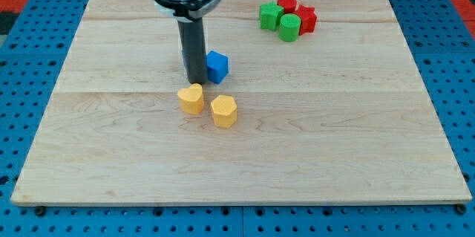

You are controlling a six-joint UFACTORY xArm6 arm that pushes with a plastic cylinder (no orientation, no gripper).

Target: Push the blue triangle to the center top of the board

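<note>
My tip (196,81) touches the blue triangle (217,66) on the wooden board (334,133).

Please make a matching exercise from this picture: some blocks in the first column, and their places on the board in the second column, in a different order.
Things:
1. blue block
2. yellow heart-shaped block
3. yellow hexagonal block
4. green and red blocks

Places:
A. clustered near the view's top right
B. just right of my tip
C. lowest in the view, right of its yellow neighbour
D. just below my tip

Pairs: 1-B, 2-D, 3-C, 4-A
</note>
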